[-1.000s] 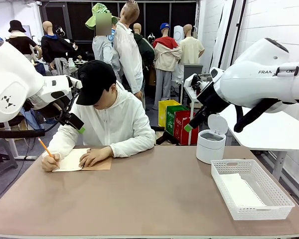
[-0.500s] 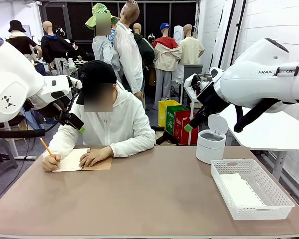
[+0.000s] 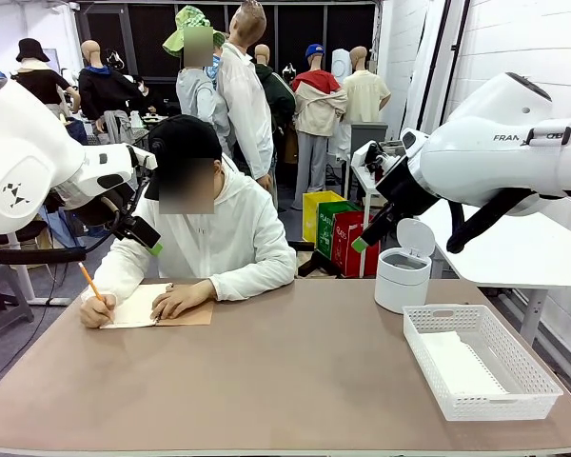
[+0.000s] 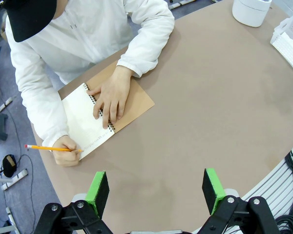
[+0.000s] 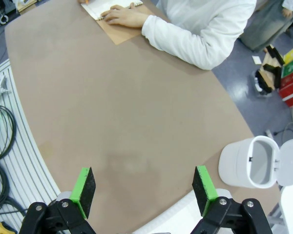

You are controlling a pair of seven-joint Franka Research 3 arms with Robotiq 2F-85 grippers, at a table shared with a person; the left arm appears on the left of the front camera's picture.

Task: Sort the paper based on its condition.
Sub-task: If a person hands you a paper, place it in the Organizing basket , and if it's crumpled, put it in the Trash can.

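bright, even overhead light; soft faint shadows on the counter. all views sharp, no glare. wrist views bend at the edges from wide-angle distortion.

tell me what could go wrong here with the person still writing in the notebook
1. The person's hand lies on the notebook and the other holds a pencil; an arm reaching in now might strike them.
2. Both the left gripper and right gripper hang open and empty; no loose sheet lies free, so a grab could take the bound notebook instead.
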